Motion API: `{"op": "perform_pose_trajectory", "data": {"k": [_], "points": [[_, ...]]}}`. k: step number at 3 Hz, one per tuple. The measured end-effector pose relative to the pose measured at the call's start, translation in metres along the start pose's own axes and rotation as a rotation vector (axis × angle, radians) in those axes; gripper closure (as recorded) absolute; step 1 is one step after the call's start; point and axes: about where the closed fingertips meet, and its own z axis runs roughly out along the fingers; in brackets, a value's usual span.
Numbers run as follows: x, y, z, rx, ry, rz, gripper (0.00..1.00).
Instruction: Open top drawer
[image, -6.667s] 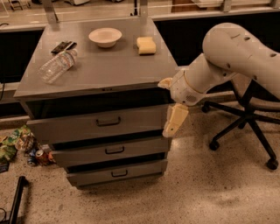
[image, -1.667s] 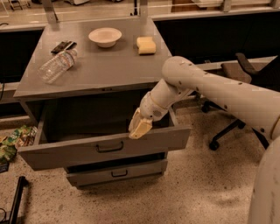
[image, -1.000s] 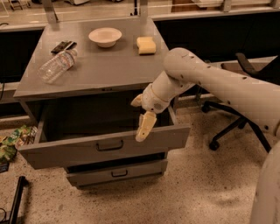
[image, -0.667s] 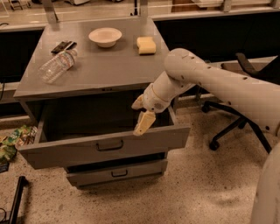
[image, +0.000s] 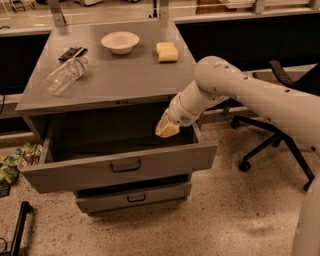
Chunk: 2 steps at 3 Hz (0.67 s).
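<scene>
The top drawer (image: 75, 172) stands open. It juts well forward of the grey desk (image: 125, 75), so its deep, dark box shows from above. Its tall front panel carries a dark bar handle (image: 125, 166) at the centre and tilts slightly, the left end sitting lower in the view than the right. Nothing can be made out inside the box.

The gripper (image: 167, 129) hangs inside the open drawer near its right rear corner, just beside the right side wall and below the desk's front edge. It touches nothing that can be seen, and it is mostly closed and still closing. The white arm (image: 250, 90) reaches in from the right, bending down past the desk's right corner.

Under the open drawer, one shorter drawer front (image: 132, 197) with the same kind of handle shows, closed.

On the desk a white bowl (image: 120, 41) sits near the back, with a yellow sponge (image: 167, 51) just to its right. A clear bottle (image: 65, 75) lies on its side toward the left, beside a small dark object (image: 72, 52).

An office chair (image: 270, 130) stands on the speckled floor behind the arm. Snack bags (image: 15, 160) lie on the floor at the left.
</scene>
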Motion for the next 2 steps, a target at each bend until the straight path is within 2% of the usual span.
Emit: {"op": "perform_pose_trajectory", "data": {"k": [1, 2], "points": [[0.01, -0.01, 0.013, 0.063, 0.027, 0.005, 1.0], [0.016, -0.019, 0.029, 0.111, 0.062, -0.017, 1.0]]}}
